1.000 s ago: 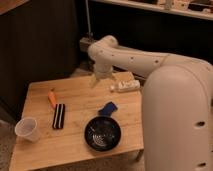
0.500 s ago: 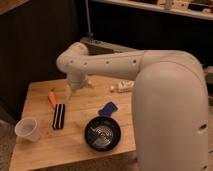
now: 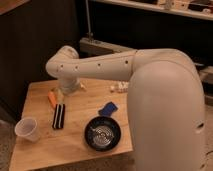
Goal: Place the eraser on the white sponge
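Camera view, looking down across the counter (image 3: 55, 147): pale arm (image 3: 100, 62) reaching in from the right and bending down over the far-left part of the wood. Jaws at its tip, high above the counter, just far-right of the carrot (image 3: 51, 98); released, grasping nothing. Eraser (image 3: 58, 116) flat on the counter left of centre, long axis running near to far, just near-right of the carrot and apart from the jaws. Sponge (image 3: 108, 109) off to the right, well apart from the eraser, one corner close to the far rim of the pan (image 3: 102, 133). Cup (image 3: 26, 129) upright near the left edge. Small pale items (image 3: 117, 88) on the far side, too small to identify.

Judged to be at the approach, with the pick-up not yet made. To do it well:
- Bring the jaws nearer, over the eraser's middle.
- Turn them to straddle the short width, not the length.
- Descend straight, keeping clear of the carrot alongside.
- Close squarely on both long sides for a level lift.
- Carry right, high enough to clear the pan's rim.
- Lay the longer eraser centred on the shorter sponge, to guard against tipping off an end.
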Tool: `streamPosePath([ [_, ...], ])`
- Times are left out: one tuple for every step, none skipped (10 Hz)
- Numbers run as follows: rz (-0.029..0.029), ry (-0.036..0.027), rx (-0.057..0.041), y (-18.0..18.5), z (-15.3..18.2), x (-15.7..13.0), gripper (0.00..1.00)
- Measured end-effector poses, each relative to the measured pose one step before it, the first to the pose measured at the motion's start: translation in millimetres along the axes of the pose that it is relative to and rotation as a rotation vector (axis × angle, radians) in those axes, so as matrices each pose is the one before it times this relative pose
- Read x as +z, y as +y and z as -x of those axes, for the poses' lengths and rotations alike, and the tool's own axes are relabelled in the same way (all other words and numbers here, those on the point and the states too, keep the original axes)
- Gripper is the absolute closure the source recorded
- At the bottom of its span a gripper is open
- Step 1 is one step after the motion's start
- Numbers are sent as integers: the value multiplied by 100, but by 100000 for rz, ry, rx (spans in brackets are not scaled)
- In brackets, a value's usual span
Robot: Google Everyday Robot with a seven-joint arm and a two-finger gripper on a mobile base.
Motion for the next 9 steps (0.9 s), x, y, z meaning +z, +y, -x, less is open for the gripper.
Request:
streamPosePath([
  [-154, 117, 413, -272, -100, 31, 20],
  [-29, -62, -105, 38, 35, -12, 20],
  [361, 130, -177, 212, 31, 125, 20],
  [619, 257, 868, -260, -5, 223, 20],
  [2099, 360, 1655, -143, -86, 636, 20],
  [1214, -19, 1994, 281, 17, 773, 20],
  [1003, -61, 2471, 1172, 310, 407, 20],
  [1310, -217, 2291, 1206, 250, 143, 20],
  [236, -498, 1719, 369, -9, -105, 20],
])
